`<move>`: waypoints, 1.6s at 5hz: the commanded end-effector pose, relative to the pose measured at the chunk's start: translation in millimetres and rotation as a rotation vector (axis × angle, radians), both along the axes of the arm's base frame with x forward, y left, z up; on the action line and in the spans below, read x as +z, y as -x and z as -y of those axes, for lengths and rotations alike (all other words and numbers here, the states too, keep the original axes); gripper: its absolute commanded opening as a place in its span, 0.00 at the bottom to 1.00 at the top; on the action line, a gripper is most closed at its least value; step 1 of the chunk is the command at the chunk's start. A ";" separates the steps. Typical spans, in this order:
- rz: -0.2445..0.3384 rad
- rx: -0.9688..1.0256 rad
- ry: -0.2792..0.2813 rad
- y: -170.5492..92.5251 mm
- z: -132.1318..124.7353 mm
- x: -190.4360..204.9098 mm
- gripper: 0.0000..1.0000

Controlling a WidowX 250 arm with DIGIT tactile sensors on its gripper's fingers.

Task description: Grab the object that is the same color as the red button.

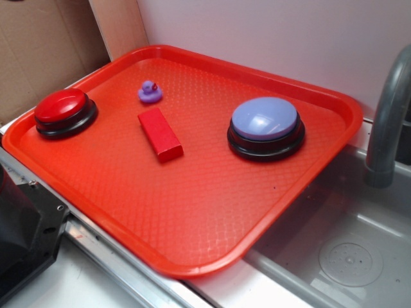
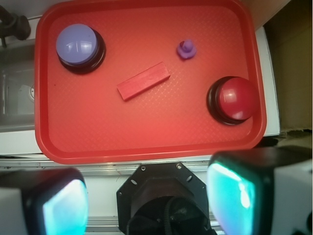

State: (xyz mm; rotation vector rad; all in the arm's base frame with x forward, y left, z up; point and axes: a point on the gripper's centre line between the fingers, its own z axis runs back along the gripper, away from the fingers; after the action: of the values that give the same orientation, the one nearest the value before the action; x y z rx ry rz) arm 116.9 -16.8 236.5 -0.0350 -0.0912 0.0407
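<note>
The gripper (image 2: 146,205), seen only in the wrist view, is held high over the near edge of the large red plastic tray (image 2: 146,142), pads wide apart and empty, likely for an overview. The small solid red rectangular block (image 1: 160,133) is laid flat mid-tray, between the glossy red dome button (image 1: 62,109) and lavender-blue dome button (image 1: 265,122), just beside the small purple duck (image 1: 149,92), untouched.

The large red plastic tray (image 1: 205,212) has a fine diamond-textured surface with a smooth, shiny rim. The small red rectangular block (image 1: 160,133) looks matt and plain. The round red dome button (image 1: 61,106) and the lavender-blue dome button (image 1: 264,119) are glossy on black bases. The grey metal sink (image 1: 347,250) looks dull.
</note>
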 end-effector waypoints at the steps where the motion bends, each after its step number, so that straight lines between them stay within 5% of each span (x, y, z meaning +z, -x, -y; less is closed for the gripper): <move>1: 0.000 0.000 0.000 0.0 0.0 0.0 1.00; 2: -0.110 0.218 0.118 -33.1 -2.8 -50.0 1.00; 3: -0.187 0.404 0.092 -77.6 10.9 -102.6 1.00; 4: -0.182 0.608 0.102 -107.6 -2.5 -129.2 1.00; 5: -0.050 0.855 0.111 -113.7 -30.3 -151.3 1.00; 8: -0.043 0.958 0.086 -99.3 -21.4 -197.7 1.00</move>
State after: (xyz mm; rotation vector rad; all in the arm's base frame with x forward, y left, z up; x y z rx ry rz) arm 215.1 -6.0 33.7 -0.0595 -0.0355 1.0009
